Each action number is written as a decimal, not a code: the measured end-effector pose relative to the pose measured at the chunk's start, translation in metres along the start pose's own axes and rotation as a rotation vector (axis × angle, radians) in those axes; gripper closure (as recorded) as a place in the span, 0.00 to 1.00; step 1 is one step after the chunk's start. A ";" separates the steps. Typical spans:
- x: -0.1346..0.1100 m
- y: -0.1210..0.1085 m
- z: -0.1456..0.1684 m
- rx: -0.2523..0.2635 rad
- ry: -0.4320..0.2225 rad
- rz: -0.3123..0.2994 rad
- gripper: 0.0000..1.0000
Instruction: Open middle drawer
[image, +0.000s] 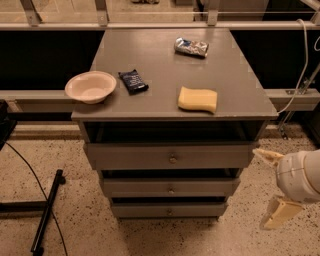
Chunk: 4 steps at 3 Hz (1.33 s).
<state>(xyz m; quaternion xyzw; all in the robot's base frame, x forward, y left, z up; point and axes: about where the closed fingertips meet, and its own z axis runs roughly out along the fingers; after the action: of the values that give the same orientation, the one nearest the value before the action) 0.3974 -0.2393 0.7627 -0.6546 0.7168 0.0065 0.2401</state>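
Note:
The grey cabinet (170, 107) has three drawers in its front. The middle drawer (135, 188) is a flat grey front with a small round knob (171, 190), and it sits pushed in between the taller top drawer (130, 156) and the lowest drawer (140, 210). My gripper (273, 185) hangs to the right of the cabinet, level with the middle drawer and apart from it. Its two cream fingers (266, 156) are spread open with nothing between them.
On the cabinet top lie a cream bowl (90, 86), a dark packet (133, 81), a yellow sponge (198, 99) and a silver snack bag (191, 47). A black stand and cable (46, 212) lie on the speckled floor at left. A rail runs behind the cabinet.

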 end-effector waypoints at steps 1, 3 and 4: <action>-0.003 -0.002 -0.004 0.004 0.007 -0.050 0.00; 0.012 0.012 0.040 -0.035 -0.095 -0.012 0.00; 0.037 0.031 0.096 -0.036 -0.218 -0.012 0.00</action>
<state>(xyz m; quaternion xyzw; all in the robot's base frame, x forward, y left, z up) 0.3997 -0.2388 0.6556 -0.6587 0.6822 0.0888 0.3049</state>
